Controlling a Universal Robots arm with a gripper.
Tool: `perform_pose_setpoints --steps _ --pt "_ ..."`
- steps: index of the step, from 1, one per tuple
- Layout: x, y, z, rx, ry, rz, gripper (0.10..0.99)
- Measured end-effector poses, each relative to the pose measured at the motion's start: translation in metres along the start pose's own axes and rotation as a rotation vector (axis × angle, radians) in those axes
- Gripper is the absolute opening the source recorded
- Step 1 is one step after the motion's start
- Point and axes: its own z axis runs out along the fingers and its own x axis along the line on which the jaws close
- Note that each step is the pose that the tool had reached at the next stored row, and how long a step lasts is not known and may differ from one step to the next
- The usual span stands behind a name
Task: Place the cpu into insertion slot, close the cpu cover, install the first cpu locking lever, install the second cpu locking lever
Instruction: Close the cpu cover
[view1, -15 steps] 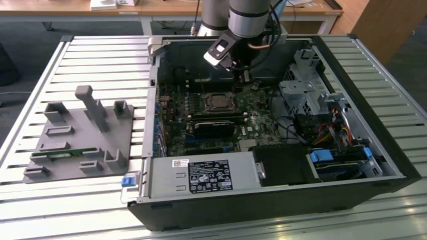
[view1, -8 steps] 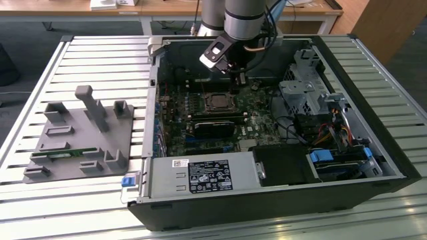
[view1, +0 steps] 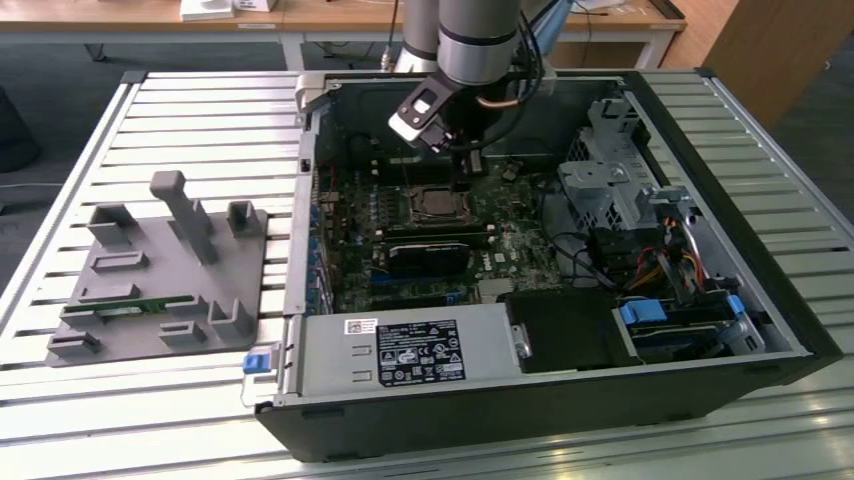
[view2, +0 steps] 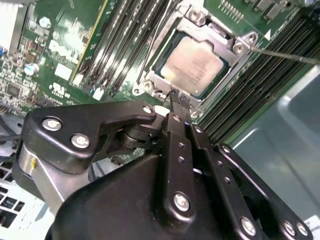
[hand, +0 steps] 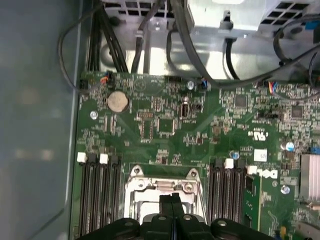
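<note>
Partly behind tool (view2: 178, 100): cpu cover (view2: 151, 65) edge

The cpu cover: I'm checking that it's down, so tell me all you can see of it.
The cpu cover is a thin silver metal frame lying flat around the cpu, whose pale face shows through the cut-out centre. Screw heads sit at its corners. The shut gripper has its tip at the cover's edge; whether they touch cannot be told.

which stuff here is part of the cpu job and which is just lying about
Job in hand: cpu, cpu cover, locking lever, gripper.

Just lying about: graphics card, power supply, grey fixture, coin cell.
</note>
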Motion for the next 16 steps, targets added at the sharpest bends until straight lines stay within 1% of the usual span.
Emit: perform_pose_setpoints --steps 5,8,16 --pt "0.0001 -0.0048 0.0044 0.000 0.0001 0.000 0.106" --pt "0.0002 -0.0085 0.0056 0.000 0.0000 0.000 0.106" --pt "0.0007 -0.0204 0.0089 0.000 0.0000 0.000 0.106"
